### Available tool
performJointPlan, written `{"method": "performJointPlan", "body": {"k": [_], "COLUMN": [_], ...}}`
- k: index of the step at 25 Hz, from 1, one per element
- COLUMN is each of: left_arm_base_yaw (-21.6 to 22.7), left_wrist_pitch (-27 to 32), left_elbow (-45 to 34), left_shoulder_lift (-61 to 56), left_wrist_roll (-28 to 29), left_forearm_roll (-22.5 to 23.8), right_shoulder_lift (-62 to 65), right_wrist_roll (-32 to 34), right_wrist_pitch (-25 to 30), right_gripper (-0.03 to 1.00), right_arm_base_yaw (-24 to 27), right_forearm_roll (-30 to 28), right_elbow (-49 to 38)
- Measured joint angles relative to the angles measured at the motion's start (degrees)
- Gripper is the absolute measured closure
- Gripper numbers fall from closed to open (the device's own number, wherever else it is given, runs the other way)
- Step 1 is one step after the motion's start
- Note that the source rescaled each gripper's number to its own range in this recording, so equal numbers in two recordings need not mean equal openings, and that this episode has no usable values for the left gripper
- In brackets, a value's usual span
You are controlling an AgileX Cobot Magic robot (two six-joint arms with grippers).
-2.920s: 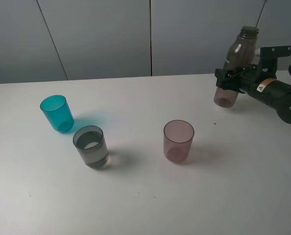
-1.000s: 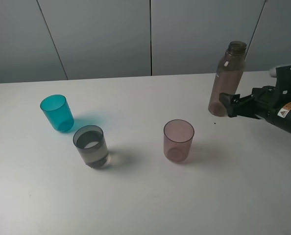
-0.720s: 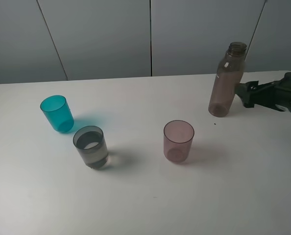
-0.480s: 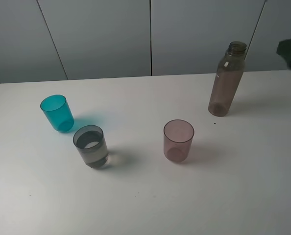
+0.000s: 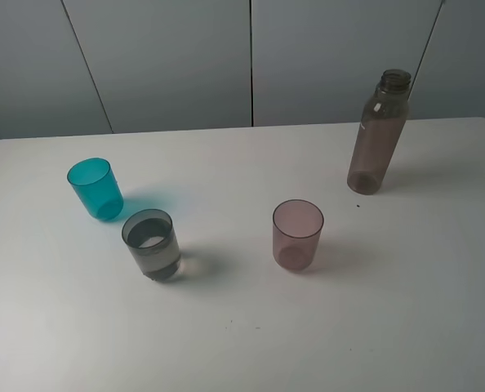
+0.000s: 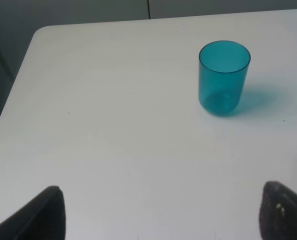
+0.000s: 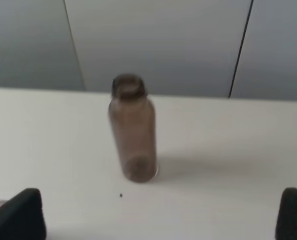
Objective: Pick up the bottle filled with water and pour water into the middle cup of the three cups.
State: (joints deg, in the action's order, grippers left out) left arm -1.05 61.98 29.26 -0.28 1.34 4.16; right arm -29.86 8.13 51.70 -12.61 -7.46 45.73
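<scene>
The bottle (image 5: 377,133) stands upright and uncapped at the back right of the table, held by nothing. Of the three cups, the teal one (image 5: 95,188) is at the left. The smoky-grey middle cup (image 5: 152,244) has water in it, and the pink one (image 5: 297,234) is near the centre. Neither gripper shows in the exterior view. In the right wrist view my right gripper (image 7: 156,220) is open, well back from the bottle (image 7: 133,129). In the left wrist view my left gripper (image 6: 163,220) is open and empty, short of the teal cup (image 6: 223,77).
The white table (image 5: 242,335) carries only the cups and the bottle. Its left edge (image 6: 18,75) shows in the left wrist view, and a grey panelled wall (image 5: 251,57) runs behind it.
My right gripper has drawn back from the standing bottle to the right and left the exterior view. The bottle has been set down a little nearer the front left; the cups have not moved.
</scene>
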Motion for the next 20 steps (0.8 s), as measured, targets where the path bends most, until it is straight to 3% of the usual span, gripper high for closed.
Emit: {"method": "performJointPlan", "body": {"k": [4,6,14,20], "left_arm_base_yaw": [0.0,0.0,0.0,0.0], "left_wrist_pitch": [0.0,0.0,0.0,0.0], "left_elbow": [0.0,0.0,0.0,0.0], "left_shoulder_lift": [0.0,0.0,0.0,0.0], "left_wrist_roll": [0.0,0.0,0.0,-0.12], "left_forearm_roll": [0.0,0.0,0.0,0.0], "right_shoulder_lift": [6.18,10.4,28.3,29.71], "right_wrist_roll": [-1.43,-1.54,-1.64,-1.8], "right_wrist_pitch": [13.93,16.48,15.76,15.66], "right_gripper": [-0.03,-0.03,-0.03,-0.03], "right_arm_base_yaw": [0.0,0.0,0.0,0.0], "right_forearm_roll": [0.77,0.77,1.41,2.51], "right_elbow": [-0.86,-2.81,-11.41,-14.23]}}
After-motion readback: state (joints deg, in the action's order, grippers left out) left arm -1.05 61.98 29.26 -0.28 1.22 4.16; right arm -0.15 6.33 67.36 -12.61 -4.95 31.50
